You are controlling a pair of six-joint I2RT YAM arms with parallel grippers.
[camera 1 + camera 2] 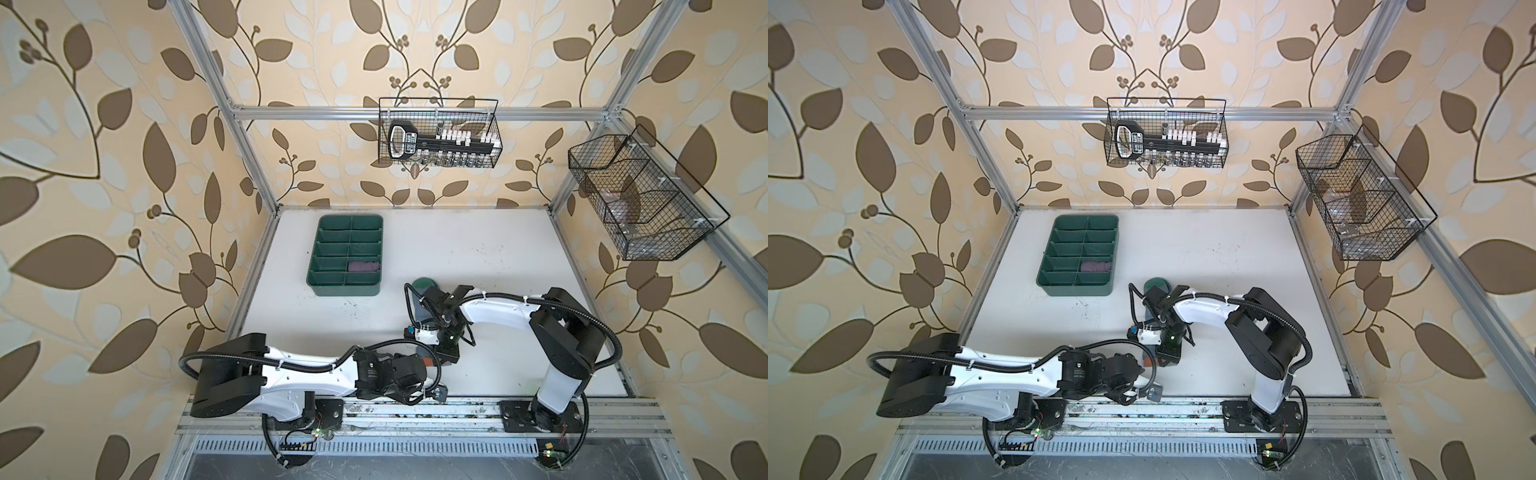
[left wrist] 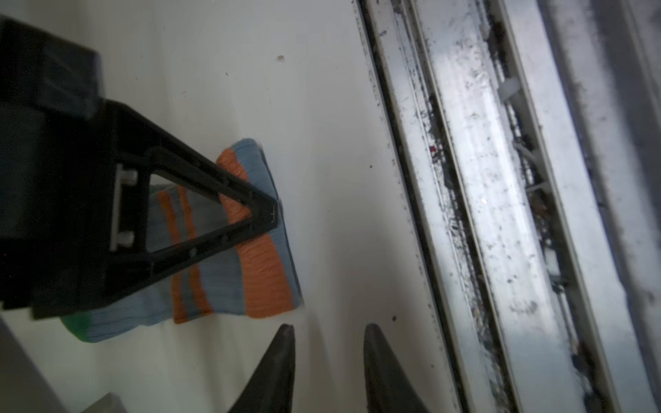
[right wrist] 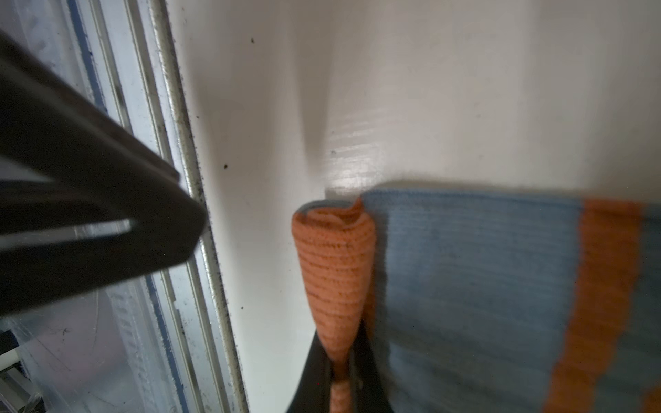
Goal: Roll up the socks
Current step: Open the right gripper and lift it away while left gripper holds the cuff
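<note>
- The grey-blue knit sock with orange stripes and a green heel (image 2: 221, 282) lies flat on the white desk (image 1: 478, 257), near its front rail.
- The right gripper (image 3: 341, 357) has its fingers clenched on the sock's orange cuff, which curls over into a small roll.
- The left gripper (image 2: 329, 327) sits just beside the cuff end, fingers apart, grasping nothing.
- A rolled purple knit sock (image 1: 364, 266) rests in the green divided plastic tray (image 1: 343, 290), in the right column, second compartment from the near end.
</note>
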